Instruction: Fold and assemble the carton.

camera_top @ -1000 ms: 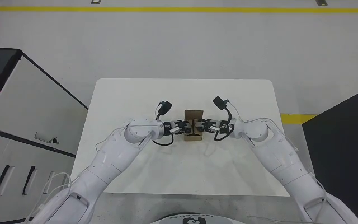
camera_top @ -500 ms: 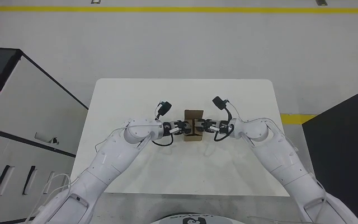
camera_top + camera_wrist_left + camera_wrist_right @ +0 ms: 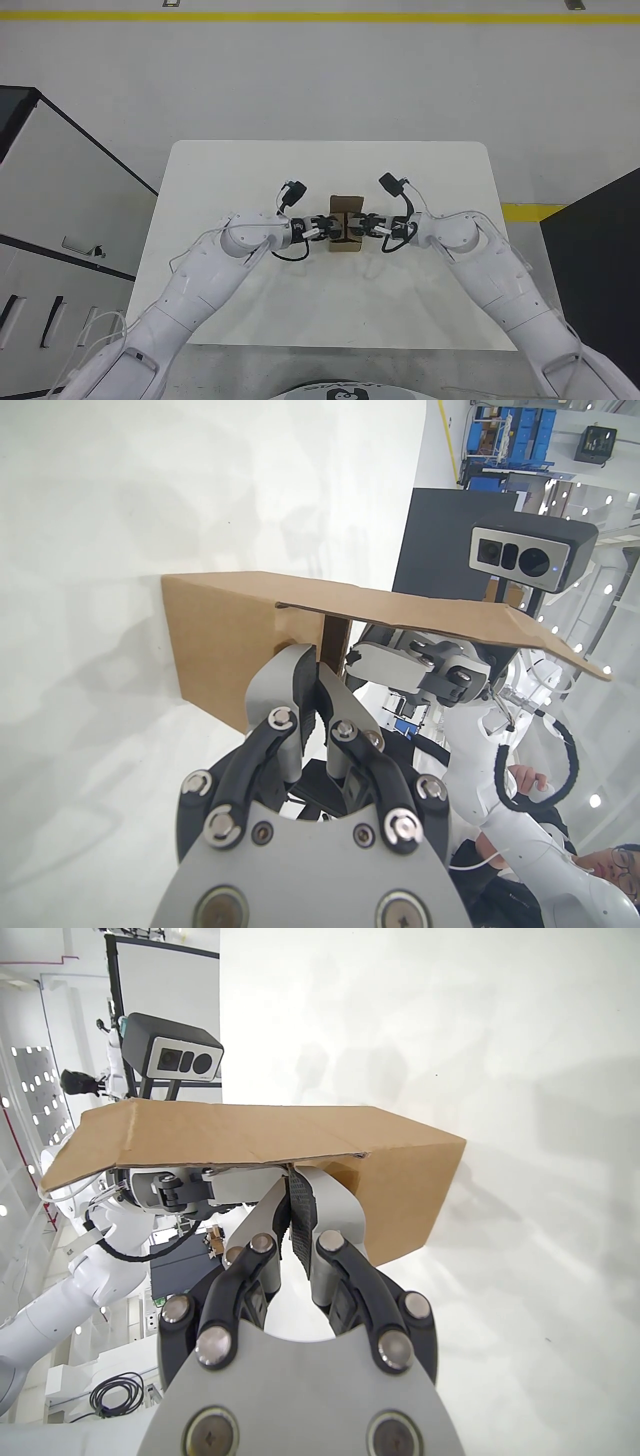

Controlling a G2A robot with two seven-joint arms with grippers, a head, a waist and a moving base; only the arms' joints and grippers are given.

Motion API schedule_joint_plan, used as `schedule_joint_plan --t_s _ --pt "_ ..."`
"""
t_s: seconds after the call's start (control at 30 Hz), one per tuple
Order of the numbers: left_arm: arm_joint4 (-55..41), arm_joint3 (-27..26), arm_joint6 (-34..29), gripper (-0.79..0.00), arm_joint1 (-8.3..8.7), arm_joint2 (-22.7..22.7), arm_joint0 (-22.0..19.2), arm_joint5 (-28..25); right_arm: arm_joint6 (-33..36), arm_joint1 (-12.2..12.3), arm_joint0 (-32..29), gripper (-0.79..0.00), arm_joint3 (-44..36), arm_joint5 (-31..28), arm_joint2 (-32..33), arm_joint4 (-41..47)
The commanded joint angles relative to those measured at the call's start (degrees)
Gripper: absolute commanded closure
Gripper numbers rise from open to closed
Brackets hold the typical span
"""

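A small brown carton [image 3: 346, 212] stands at the middle of the white table [image 3: 250, 310], partly folded, with one long flap sticking out over the top. My left gripper [image 3: 326, 229] is shut and presses on the carton's left short flap. My right gripper [image 3: 366, 225] is shut and presses on its right short flap, so both press on it from opposite sides. In the left wrist view the left gripper [image 3: 314, 667] presses on a short flap of the carton [image 3: 220, 640] beside the long flap. In the right wrist view the right gripper [image 3: 296, 1188] presses on the carton [image 3: 405, 1188] the same way, with the other gripper just behind the flap.
A grey cabinet [image 3: 50, 200] with a dark top stands off the table's left edge. A dark panel [image 3: 600, 240] stands off the right edge. Bare table surface lies in front of and behind the carton.
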Motion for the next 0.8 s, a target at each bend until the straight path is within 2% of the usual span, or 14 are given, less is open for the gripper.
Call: schedule_joint_plan --t_s 0.0,0.77 --pt "0.1 -0.3 -0.2 0.0 0.06 -0.2 0.2 0.0 0.0 -0.1 0.1 0.0 0.2 0.1 -0.1 0.0" --pt "0.2 1.1 -0.4 0.0 -0.41 0.0 -0.3 -0.2 -0.1 -0.3 0.2 0.0 0.4 -0.1 0.1 0.0"
